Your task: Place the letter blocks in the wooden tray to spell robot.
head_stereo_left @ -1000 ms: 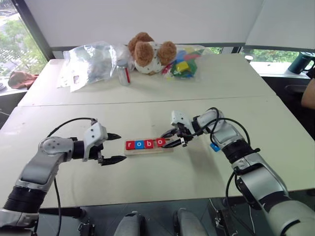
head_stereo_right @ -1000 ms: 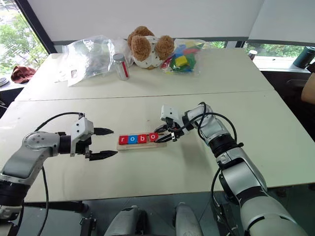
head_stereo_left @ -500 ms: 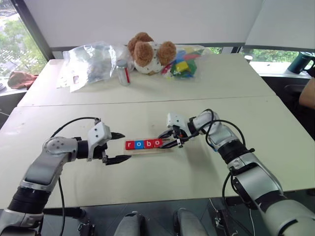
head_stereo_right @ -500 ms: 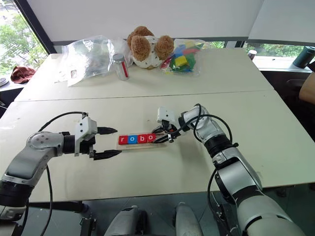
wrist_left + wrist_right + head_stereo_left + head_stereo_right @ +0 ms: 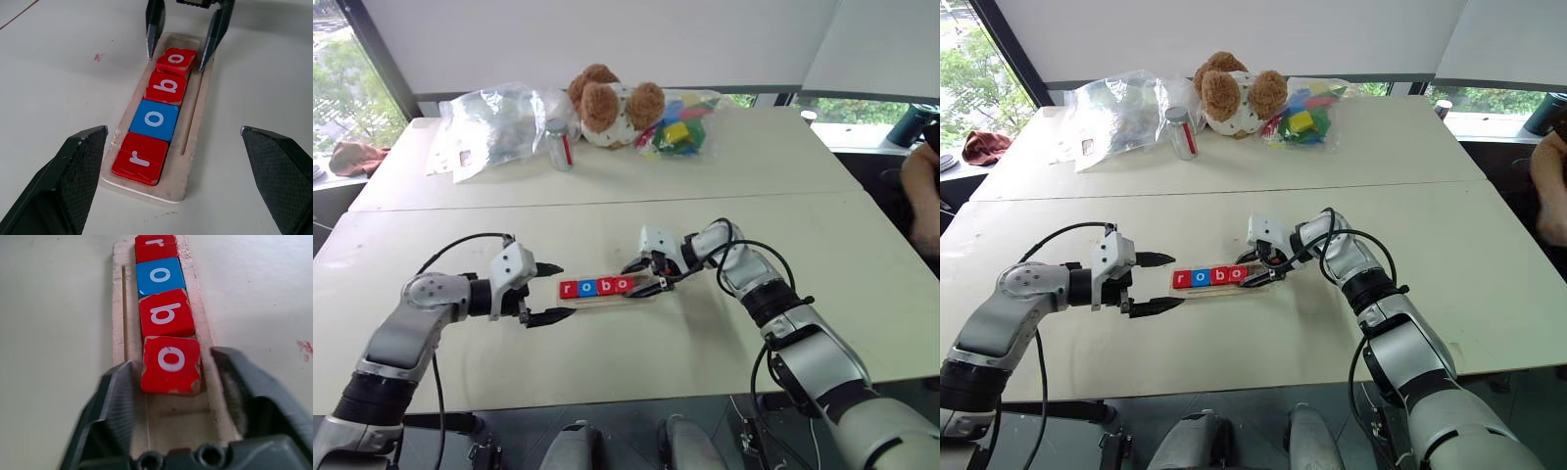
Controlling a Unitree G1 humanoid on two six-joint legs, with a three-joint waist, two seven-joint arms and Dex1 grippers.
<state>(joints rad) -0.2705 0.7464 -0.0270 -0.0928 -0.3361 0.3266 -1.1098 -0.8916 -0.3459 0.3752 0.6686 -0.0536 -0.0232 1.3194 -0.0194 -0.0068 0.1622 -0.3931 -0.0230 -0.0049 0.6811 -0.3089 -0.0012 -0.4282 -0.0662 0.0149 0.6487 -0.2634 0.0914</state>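
Note:
The wooden tray [image 5: 193, 132] lies on the table in front of me. It holds a row of letter blocks: red r [image 5: 139, 159], blue o [image 5: 155, 119], red b [image 5: 166, 88] and red o [image 5: 171, 363]. My right gripper [image 5: 641, 277] is open at the tray's right end. Its fingers [image 5: 155, 24] stand on either side of the last red o, with a small gap on one side. Facing the tray's left end, my left gripper [image 5: 566, 290] is open wide with nothing between its fingers.
At the table's far side sit a teddy bear [image 5: 607, 103], clear plastic bags [image 5: 494, 122], a small jar [image 5: 558, 145] and a bag of coloured blocks [image 5: 680, 122]. A person's arm [image 5: 922, 196] shows at the right edge.
My right gripper's fingers have spread apart and let go of the red o, which now lies in the tray after the b. The left gripper stays open.

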